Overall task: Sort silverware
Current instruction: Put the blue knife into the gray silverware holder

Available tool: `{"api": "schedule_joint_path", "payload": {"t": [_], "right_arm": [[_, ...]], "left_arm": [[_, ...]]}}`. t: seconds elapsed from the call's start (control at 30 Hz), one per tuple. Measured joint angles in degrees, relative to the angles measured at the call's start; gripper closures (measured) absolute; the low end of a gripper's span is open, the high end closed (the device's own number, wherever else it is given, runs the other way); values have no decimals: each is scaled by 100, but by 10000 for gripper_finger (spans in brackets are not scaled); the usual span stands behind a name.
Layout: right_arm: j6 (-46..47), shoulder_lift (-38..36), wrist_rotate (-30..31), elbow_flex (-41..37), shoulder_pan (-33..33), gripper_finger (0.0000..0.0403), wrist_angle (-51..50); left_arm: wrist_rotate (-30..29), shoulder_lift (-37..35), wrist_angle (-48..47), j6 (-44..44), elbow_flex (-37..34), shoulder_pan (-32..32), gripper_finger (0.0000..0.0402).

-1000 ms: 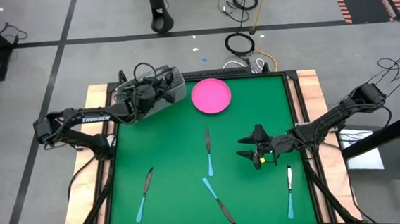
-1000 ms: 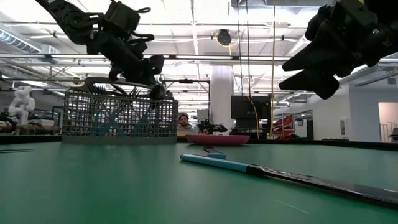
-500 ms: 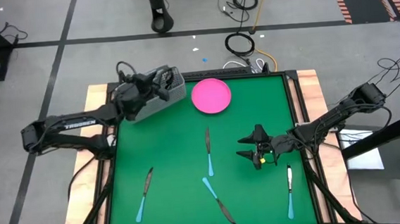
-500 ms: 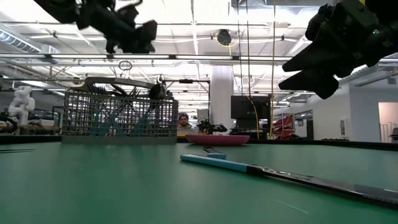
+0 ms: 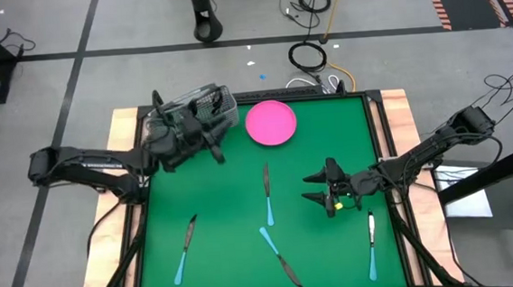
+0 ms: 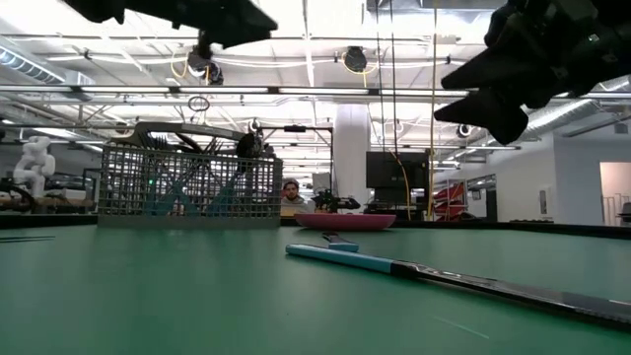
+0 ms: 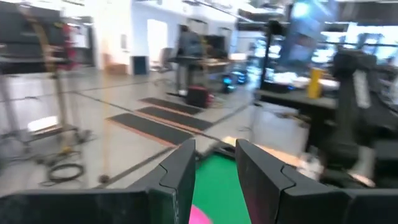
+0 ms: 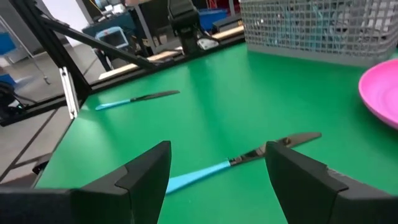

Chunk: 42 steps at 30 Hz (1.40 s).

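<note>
Four blue-handled knives lie scattered on the green table mat [image 5: 219, 255]: one [image 5: 266, 195] at mid-table just beside the right gripper [image 5: 318, 190], one [image 5: 280, 256] toward the near edge, one [image 5: 185, 248] at the left and one [image 5: 371, 245] at the right. The right gripper hovers with its jaws spread wide and empty to the right of the mid-table knife, whose slim plastic handle and flat metal blade lie flush on the felt-like mat. The left gripper [image 5: 213, 146] hangs beside the grey wire-mesh basket [image 5: 201, 104], fingers [image 7: 180, 177] parted by a narrow gap with nothing between them. More blue-handled pieces stand inside the basket, behind its open mesh. A glossy pink round plate [image 5: 270, 123] sits just beside it. The risk is likely a scraped or missed pick: the knife is thin and low, so the fingertips could skate over the blade or push it sideways.
</note>
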Motion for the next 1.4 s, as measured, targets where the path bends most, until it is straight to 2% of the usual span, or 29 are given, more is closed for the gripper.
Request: {"api": "schedule_joint_path", "payload": {"t": [0.13,0.27,0.43,0.77,0.93,1.13,1.27,1.4], "right_arm": [[-83,0,-2,0,0,151,67],[-85,0,-2,0,0,151,85],[-194,0,-4,0,0,151,254],[-489,0,-13,0,-118,151,674],[-349,0,-13,0,-118,151,652],[13,0,-211,8,-262,151,496],[208,1,-412,281,-293,151,-123],[223,2,-431,724,-287,151,-879]], "left_arm": [[100,558,422,48,0,-444,285],[600,1032,812,554,-2,-703,285],[1314,1401,1340,742,-2,-823,285],[1826,2203,2620,880,29,-856,285],[2307,2614,2339,940,319,-856,285],[2653,2907,890,945,821,-879,285],[2785,3034,418,1153,959,-1023,285],[2810,3038,343,1424,988,-1193,285]]}}
